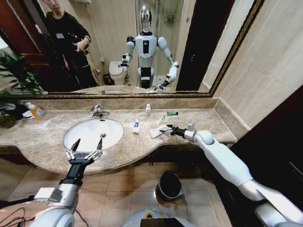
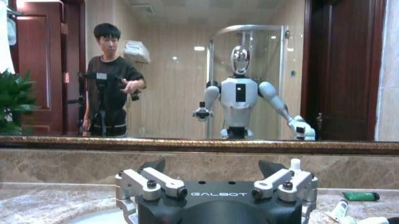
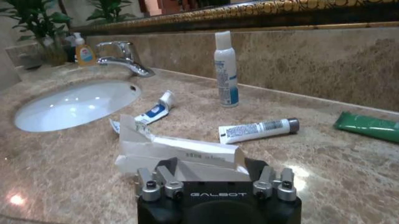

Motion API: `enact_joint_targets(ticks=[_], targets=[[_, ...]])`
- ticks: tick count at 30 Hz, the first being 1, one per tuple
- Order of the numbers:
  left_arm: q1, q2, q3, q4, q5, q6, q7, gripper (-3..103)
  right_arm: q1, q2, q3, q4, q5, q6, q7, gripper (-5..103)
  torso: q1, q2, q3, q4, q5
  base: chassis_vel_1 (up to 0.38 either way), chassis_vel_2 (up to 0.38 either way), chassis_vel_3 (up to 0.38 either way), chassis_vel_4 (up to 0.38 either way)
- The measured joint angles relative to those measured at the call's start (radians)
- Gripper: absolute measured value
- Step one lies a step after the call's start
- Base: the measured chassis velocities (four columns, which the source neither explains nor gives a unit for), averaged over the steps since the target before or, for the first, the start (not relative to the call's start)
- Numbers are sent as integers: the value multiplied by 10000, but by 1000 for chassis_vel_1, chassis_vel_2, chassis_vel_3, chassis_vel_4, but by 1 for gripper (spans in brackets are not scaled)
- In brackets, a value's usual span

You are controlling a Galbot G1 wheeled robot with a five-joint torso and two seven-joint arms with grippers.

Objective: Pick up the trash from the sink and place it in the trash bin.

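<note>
beige marble makes the bench [image 1: 42,142], and it carries almost everything; the trash lies on it to the right of the sink [image 1: 93,134], not inside the basin, which looks bare. this puts the litter within reach of the right arm, so i judge that arm does the picking. the trash bin [image 1: 169,186] stands on the floor below the bench edge, between the two arms, with open room above it for a drop. the left hand [image 1: 88,144] hovers over the near rim of the sink with fingers spread wide, holding nothing, and seems to wait. the right hand [image 1: 166,131] is low at the white wrapper [image 3: 177,151], right against it; whether its fingers are closed on it i cannot tell. near it lie a white tube with blue label [image 3: 154,110], another white tube with a dark cap [image 3: 257,130], a small white bottle [image 3: 225,69] standing by the back wall, and a green piece [image 3: 367,126]. the bench front edge is close to the wrapper, so a lift toward the robot looks free.
</note>
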Motion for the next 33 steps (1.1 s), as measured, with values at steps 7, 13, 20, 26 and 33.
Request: enact_joint_targets(ticks=[7,13,20,26,33], targets=[[0,0,0,0,0,0,0,100,-75,-16,118,-171,-14,216,-190,51,0,0,0,0,0,0,0,0,0],[0,0,0,0,-1,0,0,100,-82,56,220,-361,-25,372,-154,35,0,0,0,1,0,0,0,0,0],[0,0,0,0,0,0,0,100,-253,8,436,-412,-12,476,-139,15,0,-2,0,1,0,0,0,0,0],[0,0,0,0,-1,0,0,100,-661,-104,679,-222,10,594,-138,2,0,-2,0,0,1,0,0,0,0],[0,0,0,0,-1,0,0,100,-1067,-255,961,341,262,671,78,0,0,-2,0,1,-1,0,0,0,0]])
